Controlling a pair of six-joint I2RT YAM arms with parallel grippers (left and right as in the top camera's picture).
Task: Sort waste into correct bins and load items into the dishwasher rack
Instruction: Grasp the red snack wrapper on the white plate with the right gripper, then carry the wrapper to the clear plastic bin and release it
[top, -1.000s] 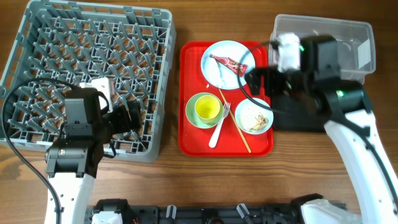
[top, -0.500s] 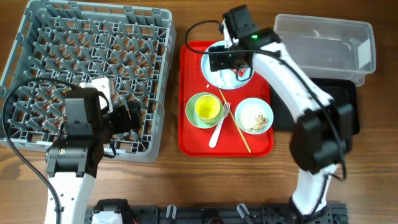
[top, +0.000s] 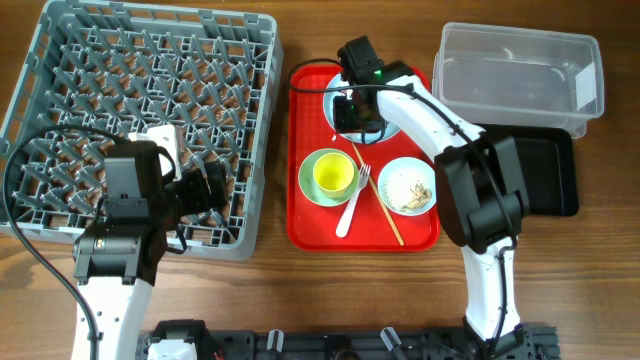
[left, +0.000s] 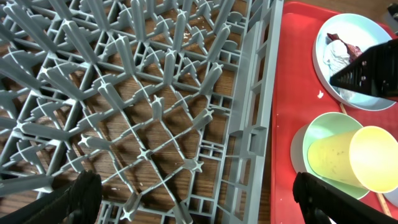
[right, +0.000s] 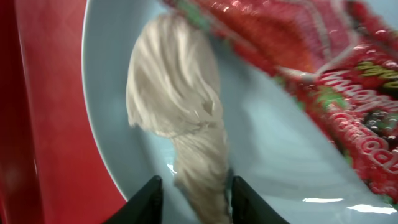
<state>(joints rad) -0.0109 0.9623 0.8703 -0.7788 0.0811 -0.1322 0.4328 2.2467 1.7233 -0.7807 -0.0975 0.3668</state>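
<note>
Scrap (right: 177, 106) pale, twisted, nxt to crinkly red wrapper (right: 298, 56).

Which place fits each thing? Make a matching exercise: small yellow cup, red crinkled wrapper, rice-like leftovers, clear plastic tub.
1. small yellow cup
2. red crinkled snack wrapper
3. pale rice-like leftovers
4. clear rectangular plastic tub

A. on the white round plate
B. right of the flat red tray
C. in the pale green bowl
D. in the small white bowl

Pairs: 1-C, 2-A, 3-D, 4-B.
</note>
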